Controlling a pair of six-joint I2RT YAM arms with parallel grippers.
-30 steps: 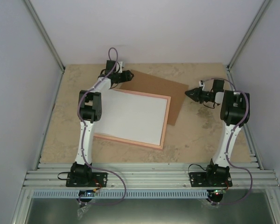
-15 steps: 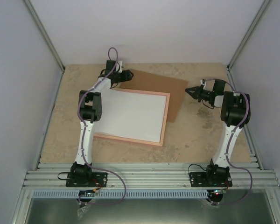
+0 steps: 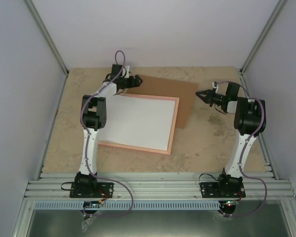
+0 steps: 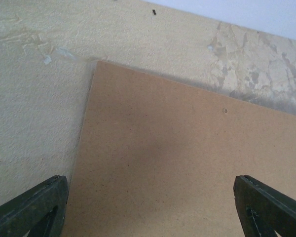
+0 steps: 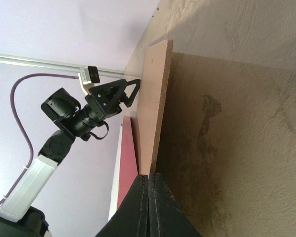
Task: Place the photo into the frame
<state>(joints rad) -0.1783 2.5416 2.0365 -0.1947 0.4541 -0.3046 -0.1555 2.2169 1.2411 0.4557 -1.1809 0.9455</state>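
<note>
The photo [image 3: 138, 122] lies back up in the frame [image 3: 173, 129], so I think only the brown board [image 3: 182, 96] remains; my left fingers [image 4: 34, 206] are open, my right fingers [image 5: 139, 207] closed on the board's edge.

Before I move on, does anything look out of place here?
The brown board lies askew at the far side, partly under the frame, its edges not parallel to the frame's. Nothing looks damaged.

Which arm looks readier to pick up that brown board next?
Right, probably: the left gripper hangs open over the far corner of the brown board, while the right gripper is already shut on the board's right corner.
</note>
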